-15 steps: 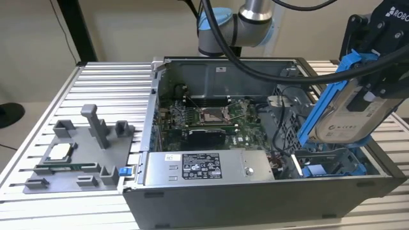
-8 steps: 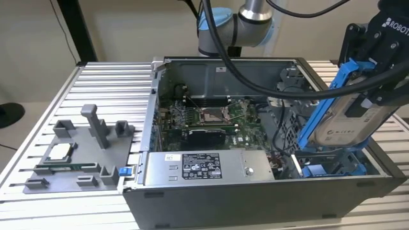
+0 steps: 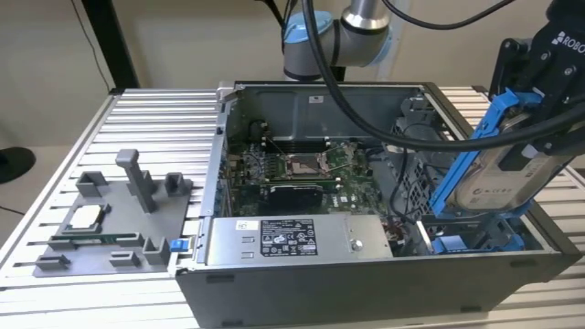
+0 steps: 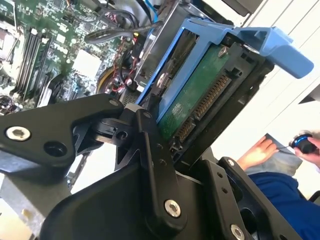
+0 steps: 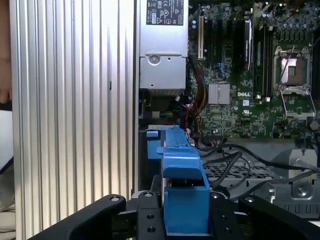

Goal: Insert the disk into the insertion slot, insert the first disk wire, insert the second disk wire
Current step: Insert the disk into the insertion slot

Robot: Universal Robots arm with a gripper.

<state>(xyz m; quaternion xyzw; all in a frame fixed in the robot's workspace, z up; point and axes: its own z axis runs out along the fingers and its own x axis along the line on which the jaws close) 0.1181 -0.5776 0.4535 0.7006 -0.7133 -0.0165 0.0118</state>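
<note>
With the claw (image 5: 185, 215) clamped on the bright blue plastic carrier of the flat silver-grey rectangular disk (image 3: 498, 175), held tilted over the grey perforated-metal, blue-railed insertion slot (image 3: 475, 236), the sound course, I judge, is squaring the carrier's edges to the rails before lowering gently.

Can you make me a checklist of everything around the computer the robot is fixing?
Surface: ribbed silver metal table, carrying the open grey computer case.
Job's things: silver-grey hard drive in a blue plastic carrier, tilted above the blue-railed grey metal drive bay, not seated.
Clutter: grey plastic parts fixture at the exterior view's left.
Grippers: black gripper shut on the drive.
Cables: black cables hanging across the case.
Surroundings: a person's hand and blue sleeve.
</note>
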